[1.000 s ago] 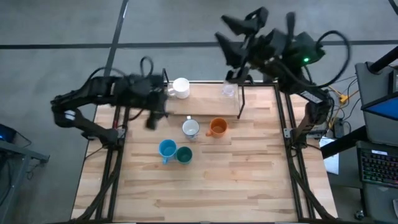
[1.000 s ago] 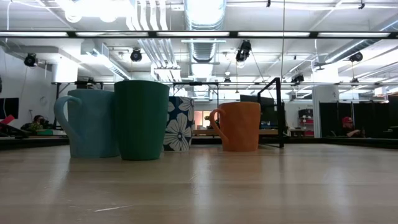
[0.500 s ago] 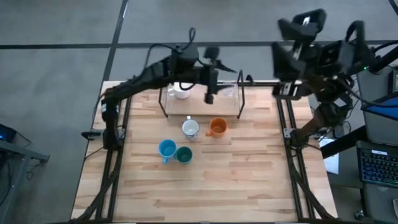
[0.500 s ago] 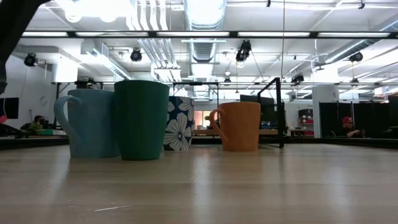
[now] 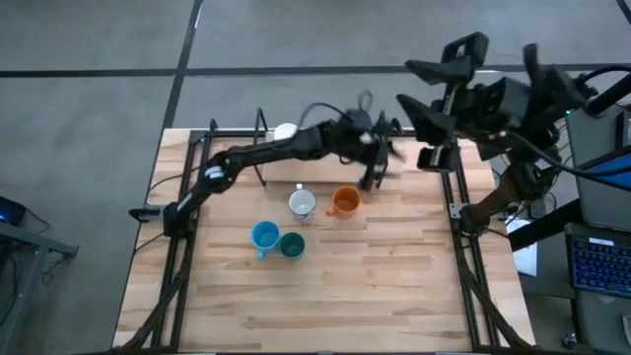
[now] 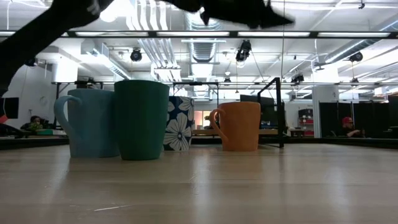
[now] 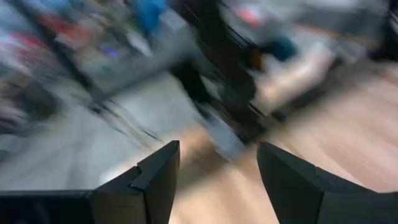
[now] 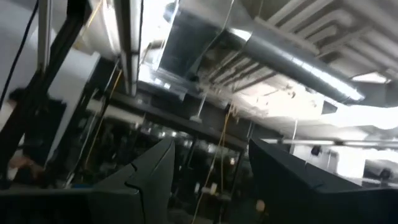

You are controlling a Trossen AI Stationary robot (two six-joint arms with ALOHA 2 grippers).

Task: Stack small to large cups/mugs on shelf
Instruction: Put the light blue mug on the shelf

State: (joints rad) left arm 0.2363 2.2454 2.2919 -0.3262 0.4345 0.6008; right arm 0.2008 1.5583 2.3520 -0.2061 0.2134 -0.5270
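While my left arm stretches across the counter (image 5: 394, 286) over the shelf (image 5: 258, 133), its fingers (image 7: 158, 180) stand apart and empty; my right gripper (image 8: 208, 180), parted too, is raised off the counter's far corner. White mug (image 5: 285, 130) sits on the shelf; floral (image 5: 302, 203), orange (image 5: 345, 202), blue (image 5: 264, 236) and green (image 5: 291, 246) mugs wait mid-counter.

We see the left arm stretched across the shelf (image 5: 258, 148), its gripper (image 5: 376, 160) just beyond the orange mug (image 5: 345, 201). Beside that mug: whitish mug (image 5: 302, 203); nearer us, blue mug (image 5: 264, 236) touching green cup (image 5: 291, 245). The right gripper (image 5: 439, 69) is raised off the table's far right corner.
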